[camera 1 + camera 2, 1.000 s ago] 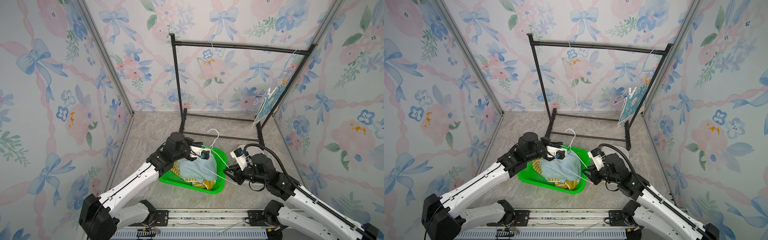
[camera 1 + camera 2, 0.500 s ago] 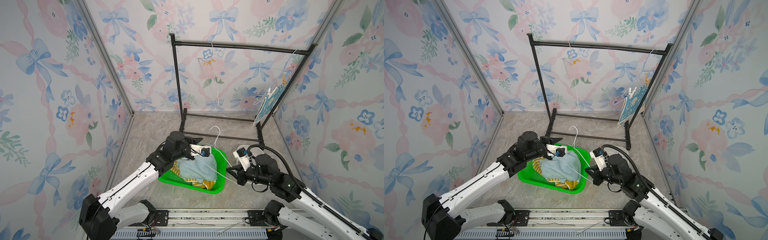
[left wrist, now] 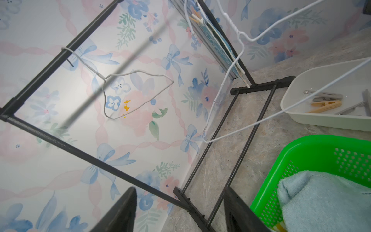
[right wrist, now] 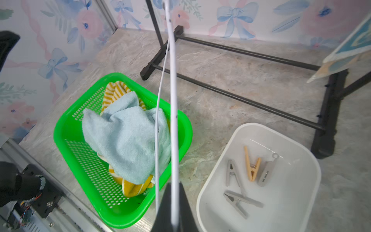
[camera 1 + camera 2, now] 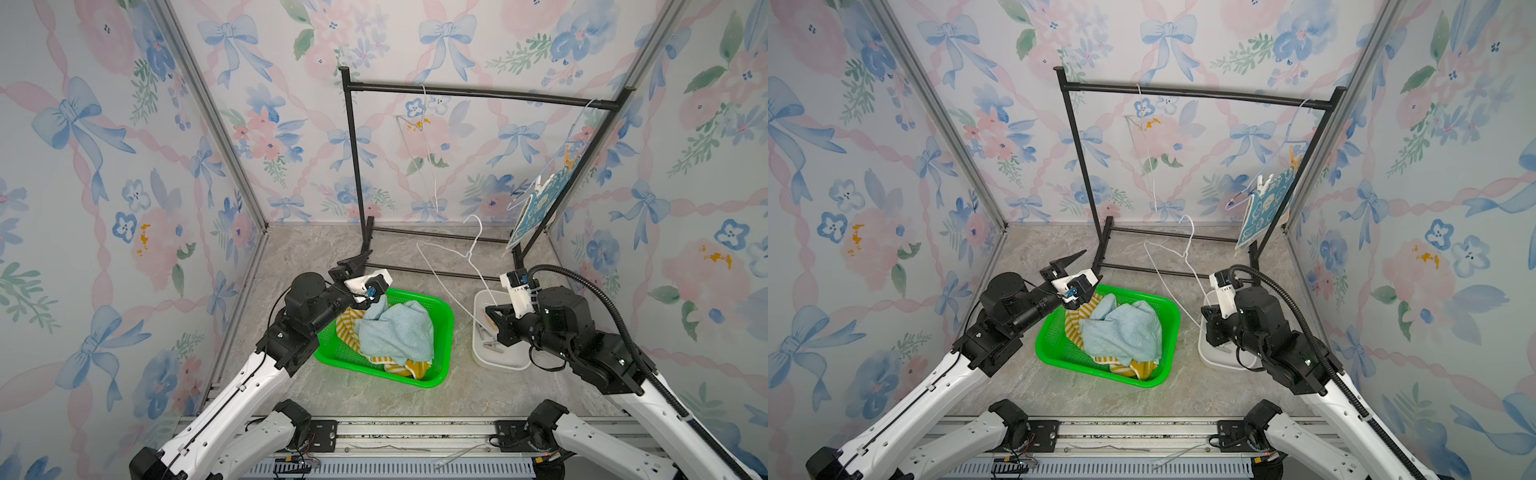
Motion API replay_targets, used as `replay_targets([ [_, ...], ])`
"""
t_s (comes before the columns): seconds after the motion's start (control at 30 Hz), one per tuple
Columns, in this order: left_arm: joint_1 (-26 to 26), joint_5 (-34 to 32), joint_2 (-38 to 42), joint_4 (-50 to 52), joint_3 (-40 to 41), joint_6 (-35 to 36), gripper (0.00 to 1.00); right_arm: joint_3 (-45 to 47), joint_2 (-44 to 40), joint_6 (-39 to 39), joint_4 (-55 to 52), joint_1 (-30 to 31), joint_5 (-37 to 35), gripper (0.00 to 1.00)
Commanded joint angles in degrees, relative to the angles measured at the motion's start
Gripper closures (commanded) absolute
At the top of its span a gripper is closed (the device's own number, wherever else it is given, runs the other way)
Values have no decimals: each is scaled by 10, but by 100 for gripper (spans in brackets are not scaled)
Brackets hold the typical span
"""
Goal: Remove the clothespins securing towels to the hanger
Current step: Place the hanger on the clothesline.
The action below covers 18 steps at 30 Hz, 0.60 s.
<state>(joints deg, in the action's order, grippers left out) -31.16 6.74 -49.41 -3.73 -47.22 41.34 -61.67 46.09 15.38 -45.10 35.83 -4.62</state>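
At the far left corner of the green basket [image 5: 451, 328]: left gripper [image 3: 179, 190], jaws parted wide and empty, one black finger raised toward the foot of the black rack [image 5: 353, 166].

Over the left part of the white tub [image 4: 285, 196]: right gripper [image 4: 174, 190], jaws closed tight on the wire of the white hanger [image 4: 173, 100]. Hanger off the rack rod, hook end away from the gripper and toward the rack. Contact between hanger and floor: cannot tell.

Inside the basket: pale teal towel [image 5: 395, 332] bunched on top, yellow-striped towel [image 5: 415, 368] beneath, showing at both ends.

Inside the tub, lying loose: three grey clothespins [image 4: 230, 172] and one loose tan clothespin [image 4: 252, 166], the tan one between two grey ones.

At the right end of the rack rod: blue patterned towel [image 5: 536, 208], hanging tilted, secured by an upper tan clothespin [image 5: 571, 156] and a white clothespin [image 5: 540, 187].

On the left part of the rod: bare grey hanger [image 3: 138, 70].
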Motion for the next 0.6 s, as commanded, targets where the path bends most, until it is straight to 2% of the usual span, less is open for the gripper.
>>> replay_targets([
  [0.0,12,-49,23,17,32,-66,29,-46,32,-14,-21,-30,-32,100],
  [0.17,20,-96,68,54,81,-84,23,-106,86,-39,1,-49,-36,100],
  [0.3,22,-111,97,56,121,-91,17,-170,136,-63,7,-59,-38,100],
  [0.4,25,-117,112,34,156,-123,10,-223,174,-72,1,-73,-36,100],
  [0.57,31,-112,108,24,175,-146,2,-304,232,-91,-10,-96,-32,100],
])
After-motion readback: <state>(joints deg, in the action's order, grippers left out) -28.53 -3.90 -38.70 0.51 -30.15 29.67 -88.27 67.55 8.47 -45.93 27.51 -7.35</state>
